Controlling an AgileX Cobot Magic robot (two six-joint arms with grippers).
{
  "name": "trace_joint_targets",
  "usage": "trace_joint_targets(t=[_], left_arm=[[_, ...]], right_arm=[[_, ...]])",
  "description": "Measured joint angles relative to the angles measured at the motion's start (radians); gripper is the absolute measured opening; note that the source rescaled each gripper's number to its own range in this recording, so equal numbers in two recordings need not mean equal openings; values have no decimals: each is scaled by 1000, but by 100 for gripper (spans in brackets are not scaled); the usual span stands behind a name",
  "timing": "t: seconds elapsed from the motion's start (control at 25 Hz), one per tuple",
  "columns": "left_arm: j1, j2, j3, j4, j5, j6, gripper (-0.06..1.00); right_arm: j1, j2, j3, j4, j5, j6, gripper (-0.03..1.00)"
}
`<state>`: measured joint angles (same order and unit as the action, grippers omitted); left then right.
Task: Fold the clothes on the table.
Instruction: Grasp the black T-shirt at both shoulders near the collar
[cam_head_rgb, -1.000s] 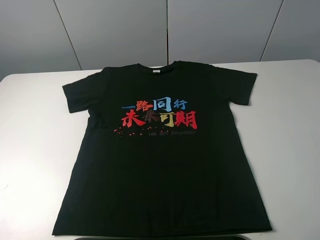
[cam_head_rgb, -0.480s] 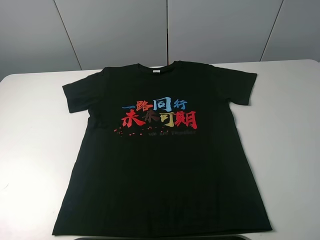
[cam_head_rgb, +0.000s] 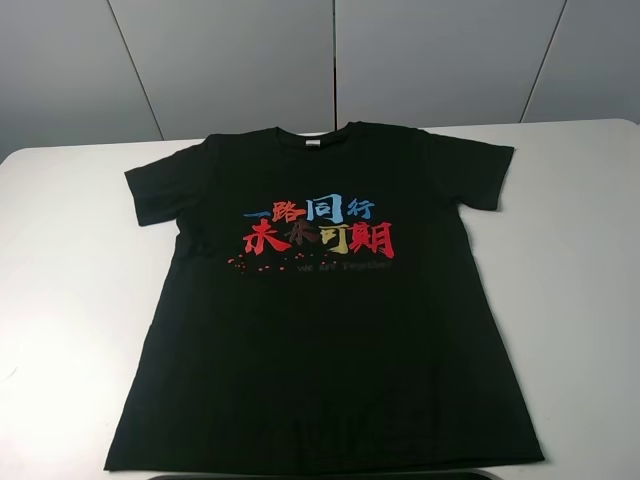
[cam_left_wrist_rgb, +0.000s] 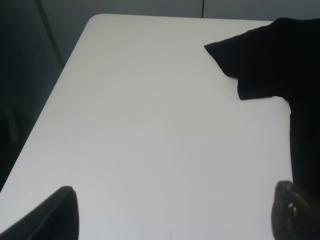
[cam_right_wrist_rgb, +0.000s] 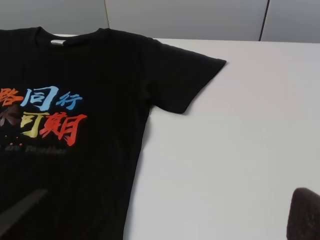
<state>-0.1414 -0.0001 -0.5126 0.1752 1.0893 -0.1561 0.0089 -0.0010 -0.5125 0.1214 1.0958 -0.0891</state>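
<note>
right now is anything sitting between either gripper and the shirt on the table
Nothing visible. The black t-shirt lies flat on the white table. Only bare tabletop separates the open left gripper from its sleeve; the open right gripper looks straight onto the shirt's side edge.

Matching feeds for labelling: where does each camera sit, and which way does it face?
Exterior high: mounted high, looking down on the table and the flat black T-shirt; no arm shows.
Left wrist: on the left arm, facing across bare table to one sleeve; the left gripper shows, open.
Right wrist: on the right arm, facing the other sleeve and the print; the right gripper shows, open.
Shared: the high and right wrist views both show the print.
</note>
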Motion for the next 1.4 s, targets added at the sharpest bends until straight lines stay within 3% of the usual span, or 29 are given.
trace_joint_targets(t=[0.2,0.44,0.84,0.92,1.16,1.24,1.4], left_arm=[[0,54,-68,-2,16,37,99],[0,277,-179,-4,25,119,99],[0,745,-343,-75,-11,378,99],[-21,841,-364,-88,-24,452,97],[-169,1096,-399,-90,-156,616,77],[-206,1184,-421,-95,-237,626,78],[-257,1371,-504,-99,-312,629,93]], right_arm=[[0,40,-9,0,25,36,100],[0,282,-73,-2,32,38,100],[0,717,-235,7,-38,-68,100],[0,791,-252,37,-61,-110,100],[0,1001,-288,150,-76,-227,100],[0,1064,-292,157,-80,-237,100],[0,1159,-303,176,-109,-270,100]])
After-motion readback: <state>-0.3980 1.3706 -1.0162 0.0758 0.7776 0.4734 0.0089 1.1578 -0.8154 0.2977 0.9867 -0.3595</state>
